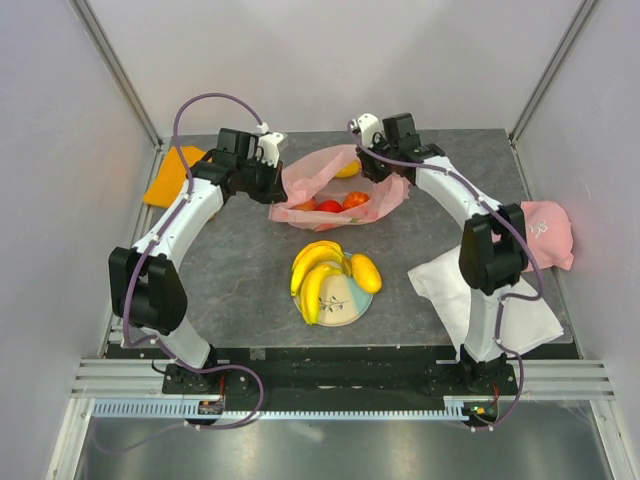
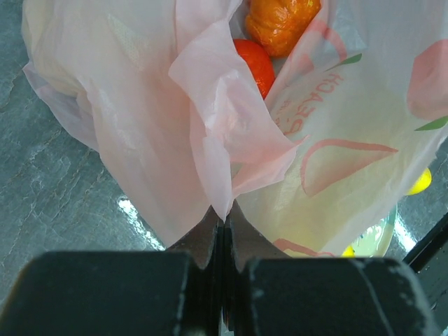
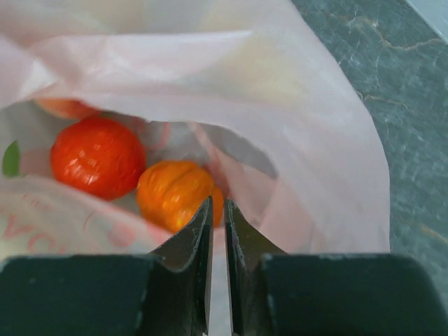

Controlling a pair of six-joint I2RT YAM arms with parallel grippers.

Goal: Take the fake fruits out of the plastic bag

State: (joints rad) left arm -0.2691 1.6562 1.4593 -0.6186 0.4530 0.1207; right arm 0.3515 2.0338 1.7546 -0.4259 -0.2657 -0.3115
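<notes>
The pink plastic bag [image 1: 340, 190] lies at the back middle of the table, its mouth held open. My left gripper [image 1: 278, 182] is shut on the bag's left rim; the wrist view shows the film [image 2: 140, 126] pinched at the fingertips [image 2: 224, 220]. My right gripper [image 1: 378, 168] is nearly shut over the bag's opening, with no film between the jaws [image 3: 218, 206]. Inside lie a red fruit [image 3: 96, 157], an orange fruit [image 3: 175, 194] and a peach piece [image 1: 305, 205]. A banana bunch [image 1: 320, 275] and a yellow fruit [image 1: 365, 272] lie on a plate [image 1: 345, 312].
A folded orange cloth [image 1: 175, 175] lies at the back left. A pink cap [image 1: 548, 232] sits at the right edge and a white cloth [image 1: 480, 285] lies near the right arm. The plate stands in front of the bag.
</notes>
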